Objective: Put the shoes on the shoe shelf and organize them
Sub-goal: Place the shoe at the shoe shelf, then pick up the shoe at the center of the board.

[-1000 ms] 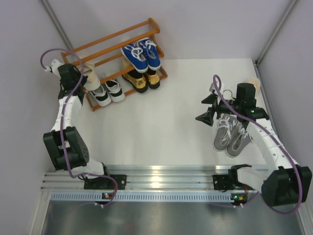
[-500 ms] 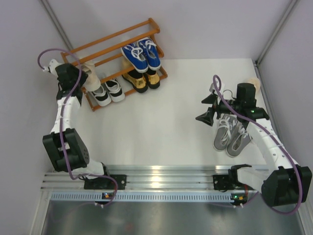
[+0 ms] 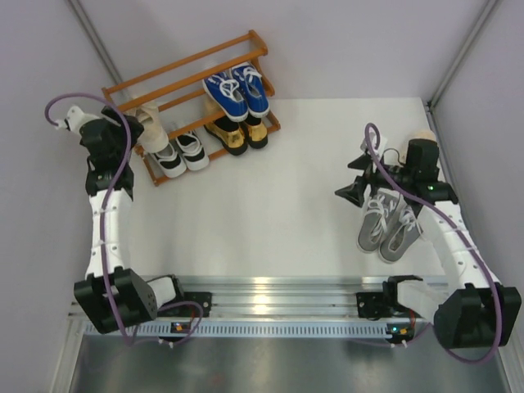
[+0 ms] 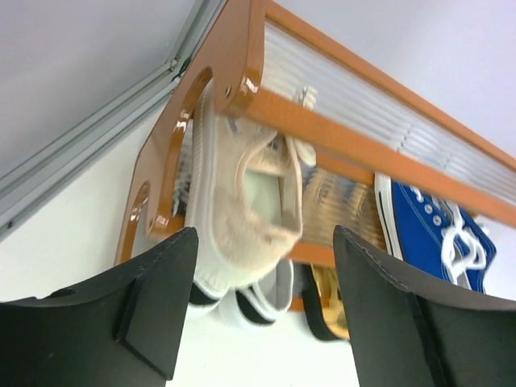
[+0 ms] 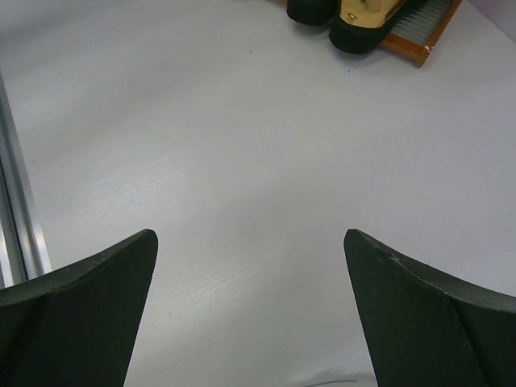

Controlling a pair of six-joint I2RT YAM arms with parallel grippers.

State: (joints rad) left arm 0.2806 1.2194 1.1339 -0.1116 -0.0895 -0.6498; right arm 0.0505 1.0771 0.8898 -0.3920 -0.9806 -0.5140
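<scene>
The shoe shelf [image 3: 196, 70] stands at the far left. On it are blue sneakers [image 3: 237, 92], gold loafers [image 3: 236, 135], black-and-white sneakers [image 3: 182, 154] and one beige shoe [image 3: 151, 124] at the left end. My left gripper [image 3: 124, 139] is just left of that beige shoe [image 4: 242, 201], open, with the shoe's heel beyond its fingers [image 4: 153, 298], not touching them. Grey sneakers [image 3: 389, 225] lie on the table at the right. My right gripper [image 3: 354, 180] hovers open just up and left of them, holding nothing. A second beige shoe [image 3: 424, 135] peeks out behind the right arm.
White walls close in on the left, back and right. The shelf's wooden side frame [image 4: 173, 153] is close in front of my left gripper [image 4: 266, 238]. The right wrist view has bare white table under my right gripper [image 5: 250, 242] and the gold loafers [image 5: 355, 16] far ahead.
My left gripper has opened, let go of the beige shoe on the shelf's left end and drawn back to the left. The right arm shifted slightly right.
</scene>
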